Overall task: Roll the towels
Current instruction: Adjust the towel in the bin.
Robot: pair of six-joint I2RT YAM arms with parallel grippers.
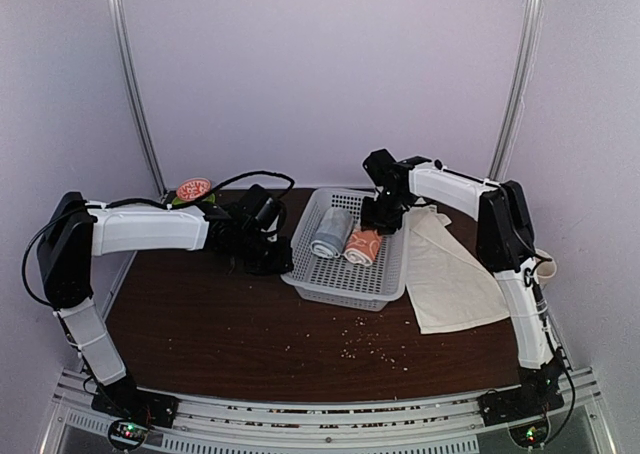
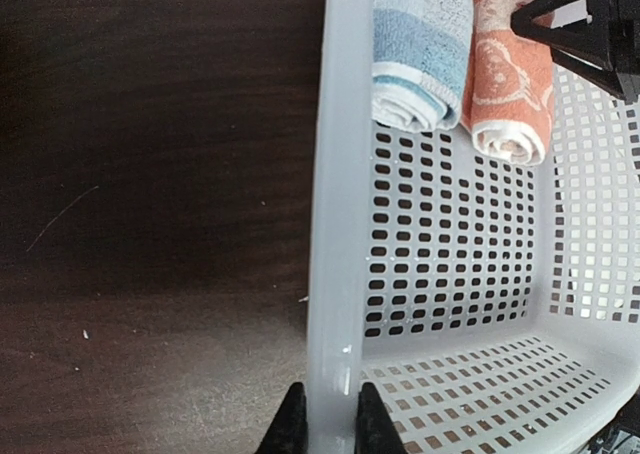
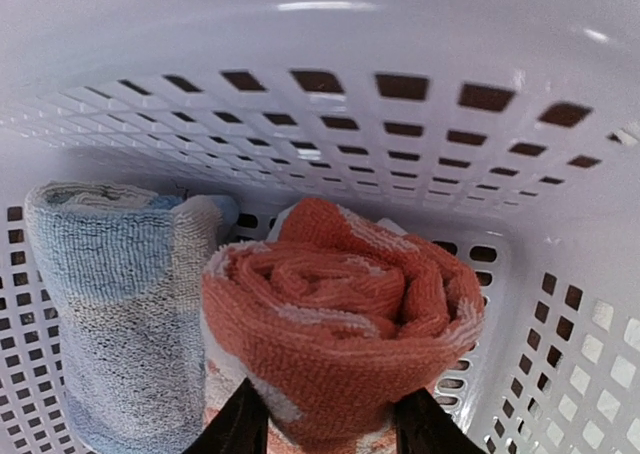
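The salmon-orange towel (image 1: 363, 246) lies rolled in the white basket (image 1: 340, 294), beside a grey-blue rolled towel (image 1: 330, 232). In the right wrist view the orange roll's (image 3: 340, 314) spiral end faces the camera, and my right gripper (image 3: 330, 424) is still closing on it. The cream-white towel (image 1: 450, 274) lies flat and unrolled on the table to the right of the basket. My left gripper (image 2: 328, 419) is shut on the basket's left rim (image 2: 335, 224), one finger inside and one outside.
Crumbs (image 1: 370, 344) are scattered on the dark wooden table in front of the basket. A round red and white object (image 1: 193, 188) sits at the back left behind the left arm. Metal poles rise at both back corners.
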